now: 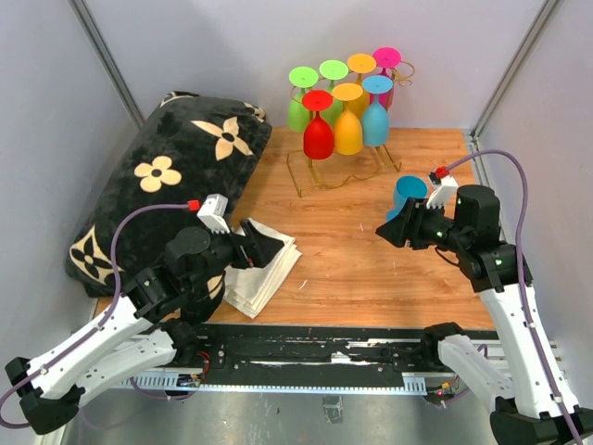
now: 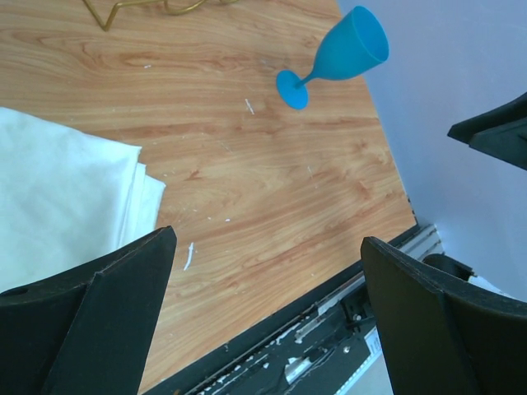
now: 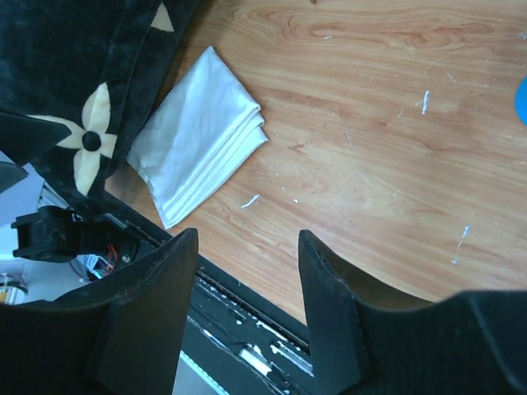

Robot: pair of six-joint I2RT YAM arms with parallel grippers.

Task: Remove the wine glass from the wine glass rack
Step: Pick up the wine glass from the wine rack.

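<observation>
Though the left tool (image 1: 273, 248) gapes too, the empty, parted right tool (image 1: 384, 229) sits nearer the wine glass rack (image 1: 295, 174) beyond it.

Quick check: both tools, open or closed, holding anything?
Left tool: open wide, nothing between its fingers.
Right tool: open, nothing between its fingers.

Table (image 1: 371, 269): rack (image 1: 298, 183), glass (image 1: 408, 193), pillow (image 1: 176, 185), perhaps napkins (image 1: 264, 269)
</observation>
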